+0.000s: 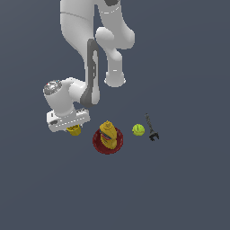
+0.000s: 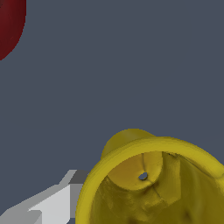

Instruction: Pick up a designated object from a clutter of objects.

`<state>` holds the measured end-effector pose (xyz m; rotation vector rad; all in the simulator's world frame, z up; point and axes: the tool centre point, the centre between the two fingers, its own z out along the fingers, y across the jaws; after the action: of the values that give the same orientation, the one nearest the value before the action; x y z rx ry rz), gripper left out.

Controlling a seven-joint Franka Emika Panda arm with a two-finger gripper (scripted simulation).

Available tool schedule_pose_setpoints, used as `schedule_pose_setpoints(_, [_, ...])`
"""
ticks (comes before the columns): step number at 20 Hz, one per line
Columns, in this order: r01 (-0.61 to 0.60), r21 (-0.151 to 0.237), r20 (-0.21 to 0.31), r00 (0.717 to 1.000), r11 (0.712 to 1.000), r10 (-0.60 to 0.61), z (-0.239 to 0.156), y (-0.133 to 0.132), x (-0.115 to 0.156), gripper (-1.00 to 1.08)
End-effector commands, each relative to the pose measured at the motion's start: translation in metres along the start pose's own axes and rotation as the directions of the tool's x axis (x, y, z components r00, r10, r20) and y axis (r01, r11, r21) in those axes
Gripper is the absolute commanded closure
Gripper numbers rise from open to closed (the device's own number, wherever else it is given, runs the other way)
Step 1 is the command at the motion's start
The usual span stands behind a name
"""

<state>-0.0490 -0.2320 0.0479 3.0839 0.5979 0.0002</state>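
One yellow cup (image 1: 74, 130) directly under claw (image 1: 71, 127) | finger (image 2: 48, 203) beside rim | claw's grip: cannot tell

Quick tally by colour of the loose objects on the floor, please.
Yellow: 2, the cup and the mustard bottle
Yellow-green: 1, the ball
Dark red: 1, the bowl
Black: 1, the clamp-like tool
Total: 5

White arm bent low, wrist angled downward, hand (image 1: 73, 129) near the floor, jaws mostly hidden
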Motion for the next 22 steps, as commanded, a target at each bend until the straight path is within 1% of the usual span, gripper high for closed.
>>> schedule_pose_setpoints(1, [0.000, -0.001, -0.001, 1.000, 1.000, 0.000, -0.003, -0.001, 0.000, 1.08])
schedule_pose_setpoints(6, [0.000, 0.000, -0.001, 1.000, 1.000, 0.000, -0.017, -0.005, -0.002, 1.08])
schedule_pose_setpoints(11, [0.000, 0.000, -0.001, 1.000, 1.000, 0.000, -0.041, -0.014, -0.006, 1.08])
schedule_pose_setpoints(15, [0.000, 0.000, -0.002, 1.000, 1.000, 0.000, -0.068, -0.023, -0.010, 1.08])
schedule_pose_setpoints(22, [0.000, 0.000, -0.001, 1.000, 1.000, 0.000, -0.126, -0.042, -0.020, 1.08])
